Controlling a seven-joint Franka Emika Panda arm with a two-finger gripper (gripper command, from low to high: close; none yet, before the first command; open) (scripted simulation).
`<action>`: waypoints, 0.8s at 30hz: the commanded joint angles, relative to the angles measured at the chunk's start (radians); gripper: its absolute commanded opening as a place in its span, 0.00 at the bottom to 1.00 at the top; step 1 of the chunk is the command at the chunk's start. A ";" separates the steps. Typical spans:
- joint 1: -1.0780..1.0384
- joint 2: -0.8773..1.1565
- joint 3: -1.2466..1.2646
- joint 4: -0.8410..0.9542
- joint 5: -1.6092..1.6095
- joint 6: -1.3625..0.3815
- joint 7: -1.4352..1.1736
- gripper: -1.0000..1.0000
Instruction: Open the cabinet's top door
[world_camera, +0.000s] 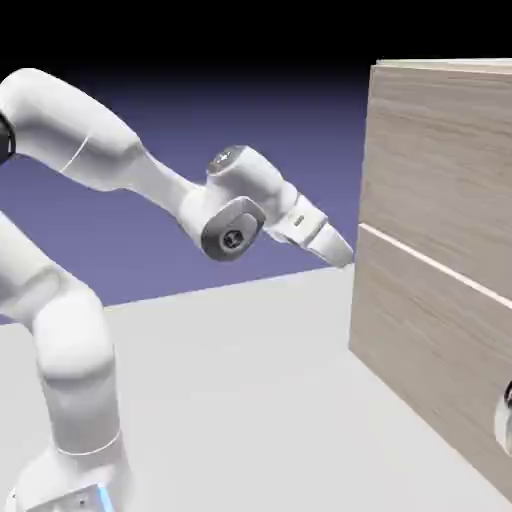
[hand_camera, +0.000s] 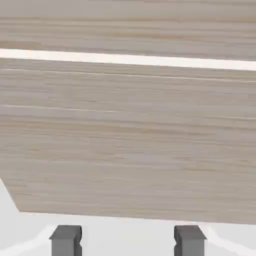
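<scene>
Hand view: fingers (hand_camera: 190, 241) spread wide; nothing between them; cabinet (hand_camera: 125, 140) ahead.

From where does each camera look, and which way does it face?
Exterior view: outside the robot, facing along the reach of the white arm toward the cabinet; the arm shows.
Hand view: on the hand, looking along the open claw, whose two fingertips show, toward the wood front.
Shared: the pale seam between the cabinet's panels.

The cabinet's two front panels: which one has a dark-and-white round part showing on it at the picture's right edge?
The lower panel, below the pale seam.
</scene>
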 joint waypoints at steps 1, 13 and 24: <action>0.021 -0.008 -0.023 0.017 -0.044 0.003 0.028 0.50; 0.267 -0.100 -0.304 0.221 -0.566 0.044 0.358 0.50; 0.492 -0.185 -0.561 0.409 -1.044 0.081 0.661 0.50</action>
